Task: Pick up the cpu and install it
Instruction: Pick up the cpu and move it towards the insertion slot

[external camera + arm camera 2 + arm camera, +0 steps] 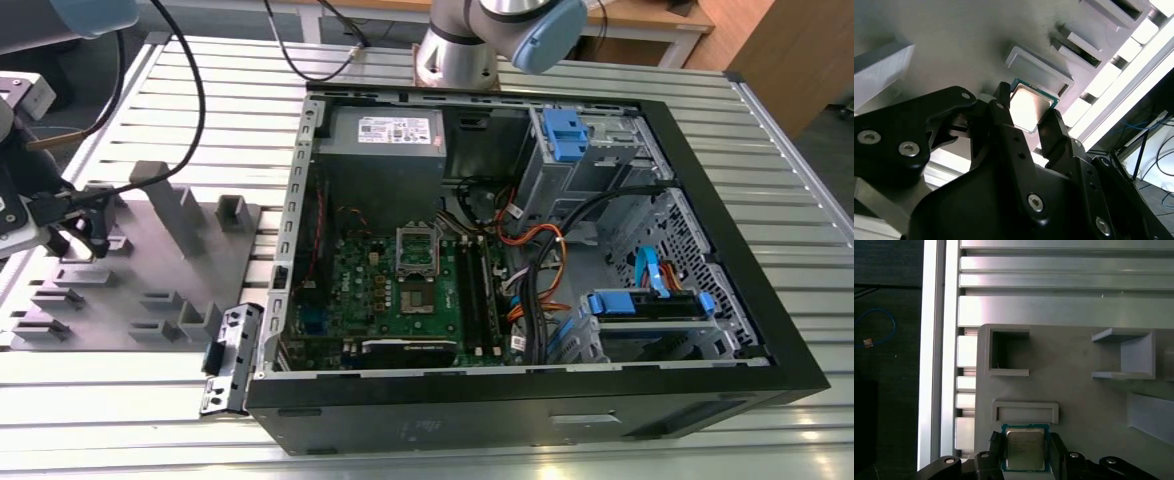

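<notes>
The cpu (1025, 448), a small square chip with a silvery top and a thin green rim, sits between my two black fingertips in both wrist views. My gripper (1026, 107) opens at two opposite edges of the cpu (1028, 106), just over the grey moulded tray (1079, 390). In the exterior view my gripper (78, 240) hangs over the tray (147, 290) at the exterior view's left, far from the open computer case (534, 250). The silver socket frame (418, 250) with a dark centre lies on the green motherboard inside the case.
Upright grey blocks (171, 210) rise from the tray close to my gripper. A raised slot (1025, 411) stands right beside the cpu. Cables, blue drive bays (646, 305) and a power supply (384, 130) crowd the case. The robot base (461, 55) stands behind the case.
</notes>
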Motion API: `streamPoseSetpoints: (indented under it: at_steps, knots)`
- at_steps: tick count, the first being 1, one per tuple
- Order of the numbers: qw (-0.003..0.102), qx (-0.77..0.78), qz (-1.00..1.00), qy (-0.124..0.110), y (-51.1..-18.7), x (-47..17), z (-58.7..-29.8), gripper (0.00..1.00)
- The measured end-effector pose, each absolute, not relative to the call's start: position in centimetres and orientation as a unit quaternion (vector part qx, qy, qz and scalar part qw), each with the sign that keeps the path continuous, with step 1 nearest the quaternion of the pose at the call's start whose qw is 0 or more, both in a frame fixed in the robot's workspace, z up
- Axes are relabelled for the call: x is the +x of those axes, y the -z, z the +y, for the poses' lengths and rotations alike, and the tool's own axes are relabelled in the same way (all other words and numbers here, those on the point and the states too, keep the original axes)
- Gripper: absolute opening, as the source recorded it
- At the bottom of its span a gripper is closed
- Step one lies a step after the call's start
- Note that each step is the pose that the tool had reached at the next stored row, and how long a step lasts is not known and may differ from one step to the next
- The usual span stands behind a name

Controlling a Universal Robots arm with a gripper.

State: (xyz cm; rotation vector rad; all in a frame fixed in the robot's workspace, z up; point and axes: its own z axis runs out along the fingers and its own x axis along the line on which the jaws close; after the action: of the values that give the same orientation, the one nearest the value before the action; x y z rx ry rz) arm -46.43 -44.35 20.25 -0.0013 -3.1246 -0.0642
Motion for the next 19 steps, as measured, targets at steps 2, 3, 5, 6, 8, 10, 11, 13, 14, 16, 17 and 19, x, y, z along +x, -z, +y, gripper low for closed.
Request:
streamPoseSetpoints:
  at_steps: [2, 3, 5, 6, 8, 10, 11, 13, 14, 16, 17, 19]
  knots:
    - [0.008, 0.000, -1.000, 0.020, -20.3, -46.4, -44.4, 0.47]
    - [0.008, 0.000, -1.000, 0.020, -20.3, -46.4, -44.4, 0.47]
    - [0.008, 0.000, -1.000, 0.020, -20.3, -46.4, -44.4, 0.47]
    - [0.008, 0.000, -1.000, 0.020, -20.3, -46.4, -44.4, 0.47]
    - [0.008, 0.000, -1.000, 0.020, -20.5, -46.4, -44.4, 0.47]
    - [0.008, 0.000, -1.000, 0.020, -20.8, -46.4, -44.4, 0.47]
    - [0.008, 0.000, -1.000, 0.020, -21.0, -46.4, -44.4, 0.47]
    - [0.008, 0.000, -1.000, 0.020, -21.4, -46.4, -44.4, 0.47]
    - [0.008, 0.000, -1.000, 0.020, -21.6, -46.4, -44.4, 0.47]
    - [0.008, 0.000, -1.000, 0.020, -22.0, -46.4, -44.4, 0.47]
    - [0.008, 0.000, -1.000, 0.020, -22.3, -46.4, -44.4, 0.47]
    - [0.008, 0.000, -1.000, 0.020, -22.8, -46.4, -44.4, 0.47]
